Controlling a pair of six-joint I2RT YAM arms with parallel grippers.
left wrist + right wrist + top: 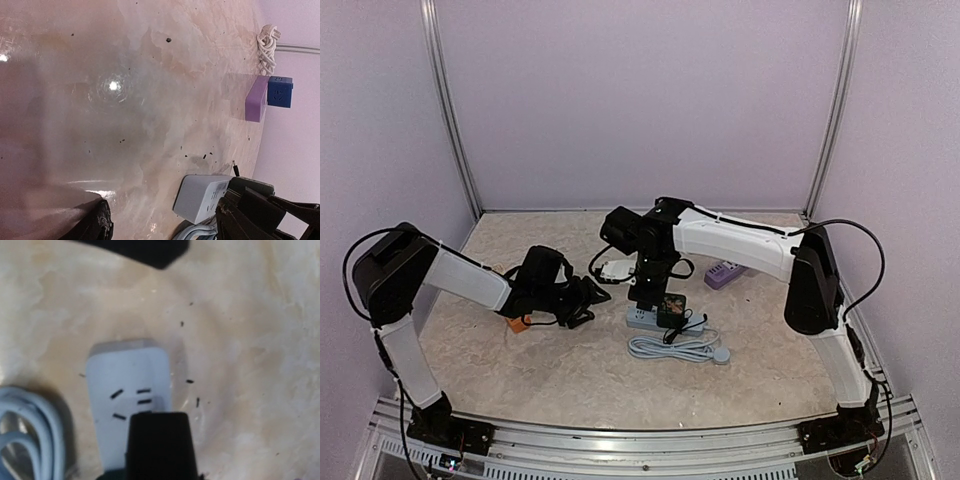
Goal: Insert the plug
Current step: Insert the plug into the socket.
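A white power strip (642, 318) lies mid-table, its slots showing in the right wrist view (127, 390). A black plug (157, 440) stands over the strip, just right of the free slots. My right gripper (655, 298) points straight down and is shut on the plug (672, 310). Whether the prongs sit in the sockets is hidden. My left gripper (582, 298) hovers low to the left of the strip, open and holding nothing. In its own view the strip's end (200, 197) lies near its right finger (240, 220).
A coiled white cable (675, 348) lies in front of the strip. A purple block (723, 273) with a blue cube (280, 91) sits behind on the right. An orange piece (517, 323) sits under the left arm.
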